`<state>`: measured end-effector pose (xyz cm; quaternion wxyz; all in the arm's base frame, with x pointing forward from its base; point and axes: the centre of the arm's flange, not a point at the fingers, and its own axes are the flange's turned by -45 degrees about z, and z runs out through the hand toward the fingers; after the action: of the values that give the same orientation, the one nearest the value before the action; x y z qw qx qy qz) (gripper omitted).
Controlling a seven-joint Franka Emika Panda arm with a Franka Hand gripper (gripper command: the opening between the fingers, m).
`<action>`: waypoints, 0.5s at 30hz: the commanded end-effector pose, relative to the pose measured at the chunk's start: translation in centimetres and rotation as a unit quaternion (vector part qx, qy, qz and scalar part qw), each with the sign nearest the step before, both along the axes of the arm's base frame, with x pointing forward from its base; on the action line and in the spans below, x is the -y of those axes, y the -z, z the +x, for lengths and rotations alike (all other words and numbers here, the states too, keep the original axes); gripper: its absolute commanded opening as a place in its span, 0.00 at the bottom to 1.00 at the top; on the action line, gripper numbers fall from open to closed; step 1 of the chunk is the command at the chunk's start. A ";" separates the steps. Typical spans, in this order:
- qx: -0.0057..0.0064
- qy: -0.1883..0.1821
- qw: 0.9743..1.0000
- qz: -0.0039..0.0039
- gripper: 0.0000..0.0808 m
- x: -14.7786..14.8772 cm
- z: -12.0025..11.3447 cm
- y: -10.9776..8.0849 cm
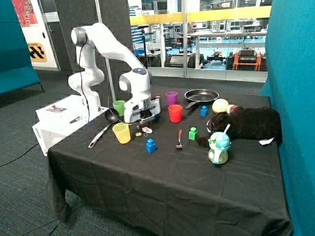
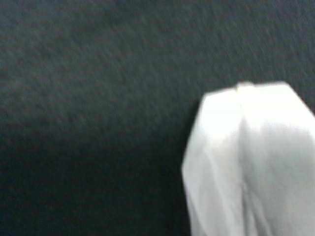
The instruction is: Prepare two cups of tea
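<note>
Down by the yellow cup [image 1: 121, 132], the gripper [image 1: 143, 119] is hanging low over the black tablecloth [image 1: 162, 172], just above a white tea packet [image 1: 146, 130] that is lying flat beside a small yellowish ring [image 1: 138, 133]. From where I'm standing, whether it is open or closed isn't showing. Close up, the packet [image 2: 251, 162] is resting on the cloth, while the red cup [image 1: 174, 113] is sitting nearby.

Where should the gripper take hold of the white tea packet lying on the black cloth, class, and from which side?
Judging by its flat pose, come from above. The tea packet lies flat on the black cloth, so pinch its raised centre fold. The gripper hangs low beside the yellow cup.
</note>
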<state>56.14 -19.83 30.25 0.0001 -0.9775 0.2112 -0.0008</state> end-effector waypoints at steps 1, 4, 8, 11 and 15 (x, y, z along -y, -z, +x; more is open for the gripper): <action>-0.001 -0.024 1.000 0.000 0.63 -0.5 1.8 -0.6; -0.001 -0.030 1.000 0.000 0.63 -1.2 2.1 -0.5; -0.001 -0.046 0.999 0.000 0.64 -2.3 2.7 -0.3; -0.001 -0.054 0.999 0.000 0.64 -3.0 3.4 -0.3; -0.001 -0.071 0.997 0.000 0.63 -3.8 4.7 -0.6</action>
<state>58.66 -17.85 30.52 0.0038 -0.9850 0.1722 -0.0007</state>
